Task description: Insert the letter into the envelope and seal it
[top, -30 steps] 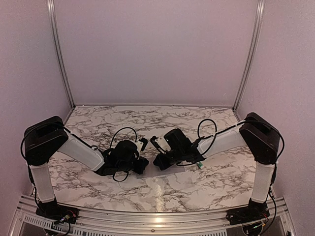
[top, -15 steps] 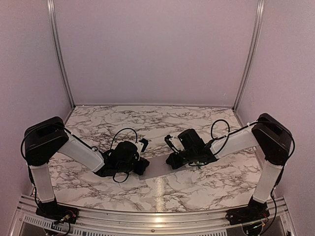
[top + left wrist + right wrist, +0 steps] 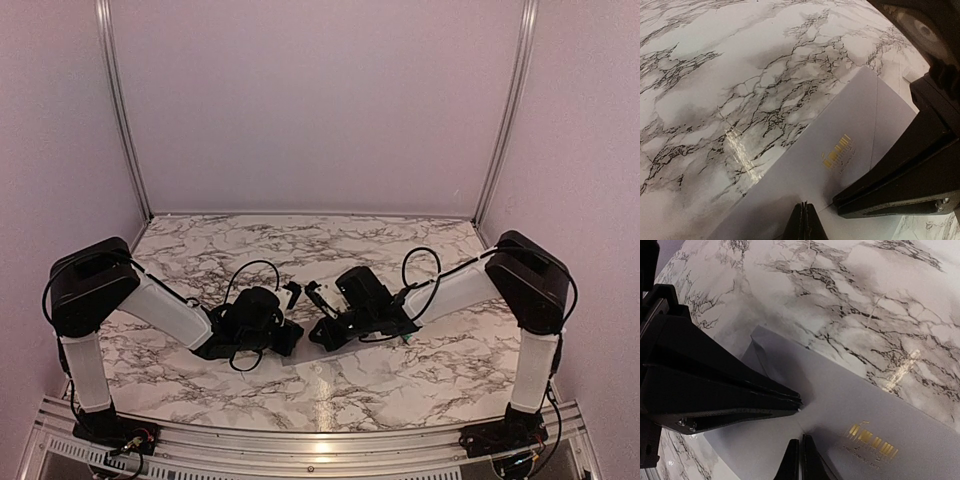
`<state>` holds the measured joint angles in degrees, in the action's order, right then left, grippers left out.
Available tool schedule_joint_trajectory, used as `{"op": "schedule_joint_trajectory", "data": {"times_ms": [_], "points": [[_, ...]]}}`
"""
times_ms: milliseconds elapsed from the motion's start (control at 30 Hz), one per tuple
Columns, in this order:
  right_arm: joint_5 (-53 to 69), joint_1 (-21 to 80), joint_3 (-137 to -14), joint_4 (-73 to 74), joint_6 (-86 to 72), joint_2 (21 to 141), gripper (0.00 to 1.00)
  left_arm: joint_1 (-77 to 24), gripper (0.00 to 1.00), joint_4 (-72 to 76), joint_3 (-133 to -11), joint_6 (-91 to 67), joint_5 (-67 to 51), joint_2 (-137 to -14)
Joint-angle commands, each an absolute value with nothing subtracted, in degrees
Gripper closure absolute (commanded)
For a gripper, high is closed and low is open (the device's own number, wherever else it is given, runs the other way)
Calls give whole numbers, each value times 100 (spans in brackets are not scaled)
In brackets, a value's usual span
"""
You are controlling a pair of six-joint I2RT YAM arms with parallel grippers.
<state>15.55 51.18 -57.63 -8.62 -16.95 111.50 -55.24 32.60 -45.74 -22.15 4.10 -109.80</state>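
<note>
The grey envelope (image 3: 805,165) lies flat on the marble table (image 3: 715,75), its gold printed mark (image 3: 836,151) facing up. My left gripper (image 3: 804,220) is shut, its tips touching the paper near a seam. My right gripper (image 3: 801,455) is also shut and presses its tips on the same envelope (image 3: 875,400), close to the left one. Each wrist view shows the other arm's dark closed fingers (image 3: 730,395) meeting the paper. From above, both grippers (image 3: 292,338) (image 3: 318,338) crowd over the envelope (image 3: 300,352). The letter is hidden.
A small green-white tube (image 3: 407,338) lies on the table just right of the right wrist. Pale walls with metal corner rails (image 3: 120,110) enclose the marble table (image 3: 300,250) on three sides. Cables loop over both wrists.
The right gripper slid to the right along the envelope half a second ago and has come back left beside the left gripper. The left arm has stayed put.
</note>
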Motion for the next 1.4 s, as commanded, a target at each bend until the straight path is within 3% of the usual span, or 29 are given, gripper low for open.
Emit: {"op": "schedule_joint_trajectory", "data": {"times_ms": [0,433,900,1367], "points": [[1682,5168,-5862,-776,-1715,11244,98,-5590,96,2883,-4597,-2256,345,-11168],[1261,4980,-5280,-365,-1620,10380,98,-5590,96,2883,-4574,-2220,429,-11103],[1776,5211,-6099,-489,-1643,11072,98,-5590,96,2891,-4601,-2227,378,-11136],[1422,4603,-5265,-811,-1776,10864,99,-5590,97,2900,-4553,-2206,424,-11084]]}}
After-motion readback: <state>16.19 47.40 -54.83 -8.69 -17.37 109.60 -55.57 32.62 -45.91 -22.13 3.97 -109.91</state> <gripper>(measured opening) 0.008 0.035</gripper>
